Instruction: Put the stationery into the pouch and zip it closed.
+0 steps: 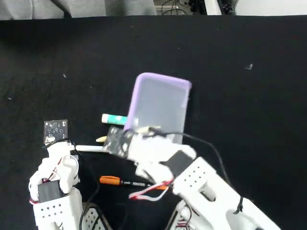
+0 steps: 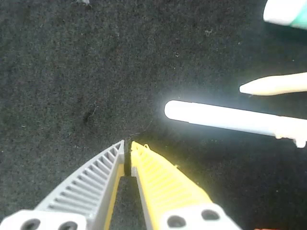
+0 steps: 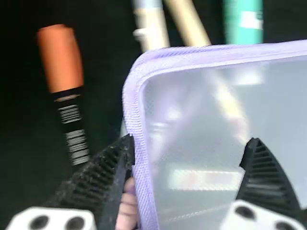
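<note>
Loading seems not yet begun: the purple pouch (image 1: 160,103) lies mid-table between the right gripper's (image 3: 189,146) spread fingers, while the left gripper (image 2: 127,144), closed on nothing, must open to grasp the nearby white pen (image 2: 225,117).

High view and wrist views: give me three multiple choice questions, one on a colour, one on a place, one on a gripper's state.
1. The translucent plastic pouch has edging of which colour? A red B purple C green
2. Where is the orange-capped black marker? A inside the pouch B in the left gripper C on the black table, nearer the arm bases than the pouch
3. The left gripper is: A wide open B shut on the white plastic pen C shut, empty
Answers: 1 B, a purple rim runs round it. 2 C, it lies bare on the table. 3 C, its fingertips meet and the pen lies apart.
</note>
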